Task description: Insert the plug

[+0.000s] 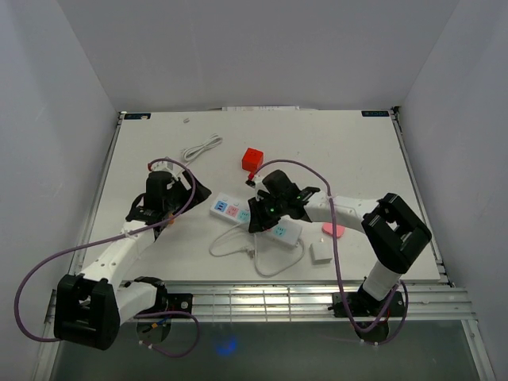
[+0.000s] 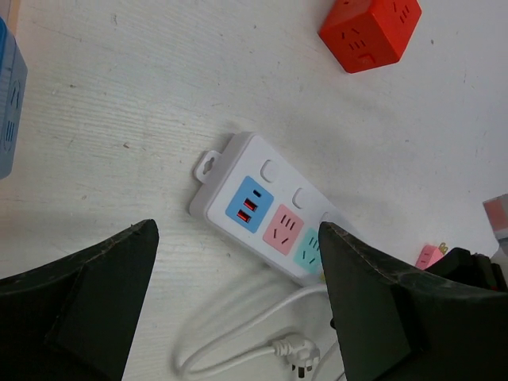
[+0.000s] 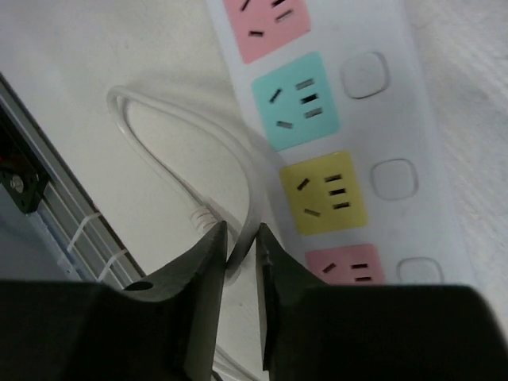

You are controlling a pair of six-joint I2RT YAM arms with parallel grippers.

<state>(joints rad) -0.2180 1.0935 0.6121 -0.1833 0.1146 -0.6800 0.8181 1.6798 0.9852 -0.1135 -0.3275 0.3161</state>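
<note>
power strip (image 1: pixel 226 209) lies diagonal; right hand (image 3: pixel 240 234) pinches cord (image 3: pixel 117 97)

This is a robotics lab test cell. A multicoloured power strip (image 1: pixel 255 219) lies on a white table (image 1: pixel 357 159), boxed in by 3 plain white walls (image 1: pixel 262 48) behind and to either side of the strip. Nearer than the strip, an aluminium rail (image 1: pixel 254 298) carries the left arm (image 1: pixel 119 254) and right arm (image 1: pixel 397 230), which trail purple cables (image 1: pixel 336 266).
</note>
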